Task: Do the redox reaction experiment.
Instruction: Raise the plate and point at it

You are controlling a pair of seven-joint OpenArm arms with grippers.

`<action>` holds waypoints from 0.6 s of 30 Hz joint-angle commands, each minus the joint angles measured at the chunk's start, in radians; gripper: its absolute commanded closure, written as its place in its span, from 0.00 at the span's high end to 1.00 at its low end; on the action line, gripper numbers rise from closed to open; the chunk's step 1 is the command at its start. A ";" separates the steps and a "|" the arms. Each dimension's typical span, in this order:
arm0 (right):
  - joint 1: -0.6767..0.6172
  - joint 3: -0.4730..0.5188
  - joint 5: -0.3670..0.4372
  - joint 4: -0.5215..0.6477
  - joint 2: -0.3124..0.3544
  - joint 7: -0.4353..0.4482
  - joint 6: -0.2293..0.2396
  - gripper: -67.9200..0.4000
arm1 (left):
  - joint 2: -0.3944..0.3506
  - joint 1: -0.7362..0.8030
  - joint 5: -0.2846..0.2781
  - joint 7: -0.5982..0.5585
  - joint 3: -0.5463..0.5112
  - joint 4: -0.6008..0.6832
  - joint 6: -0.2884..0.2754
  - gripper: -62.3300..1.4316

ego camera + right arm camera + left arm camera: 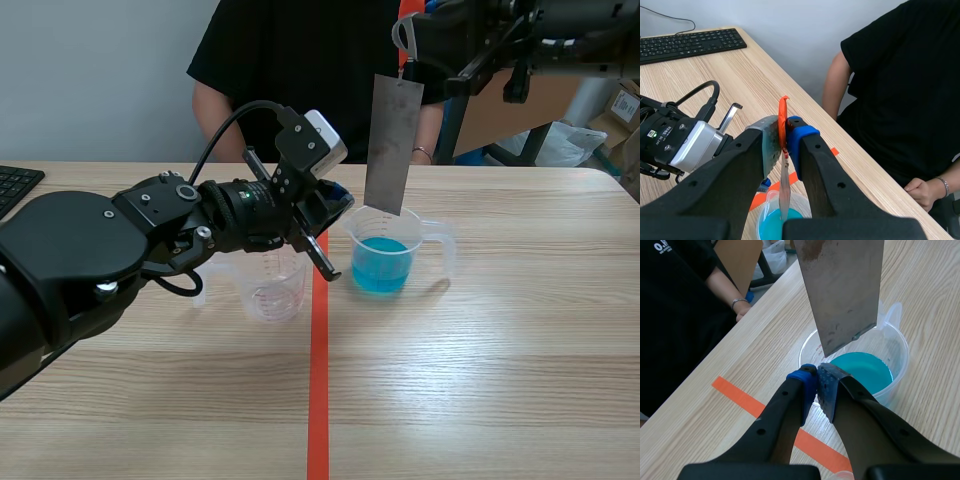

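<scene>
Mostly, the wooden table point(500, 380) fills the scene view, running from the lower edge up to the person in a black shirt point(300, 60) seated at the upper middle. The left arm point(90, 260) is the largest thing on it, coming in from the left edge and reaching to the centre of the frame. The right arm point(520, 35) lies across the upper right corner.

From the right gripper point(784, 131) hangs a grey metal sheet point(392, 145), upright, just right of centre in the upper half. That gripper's fingers are clamped on a bit of orange strip point(783, 112) that sticks up between the pads, with the sheet hanging below it. The sheet's lower edge sits at about rim height over the mouth of the clear beaker point(440, 245), above the blue liquid point(382, 262) inside.

The beaker stands right of the orange tape line point(318, 390), near the middle of the frame. The left gripper point(816, 385) is in the air beside its left rim: its two pads are drawn together, with none of the clear wall between them.

An empty measuring cup point(272, 288) stands left of the tape line, under the left arm's wrist and just beside the beaker. A black keyboard point(15, 185) shows at the left edge.
</scene>
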 commanded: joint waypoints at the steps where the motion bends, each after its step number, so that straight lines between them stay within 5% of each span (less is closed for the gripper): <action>1: 0.023 0.023 0.014 0.013 0.010 0.019 0.006 0.03 | 0.015 -0.018 -0.007 -0.017 -0.006 0.013 0.002 0.10; 18: 0.023 0.023 0.014 0.013 0.010 0.019 0.006 0.03 | 0.013 -0.017 -0.007 -0.018 -0.006 0.013 0.024 0.10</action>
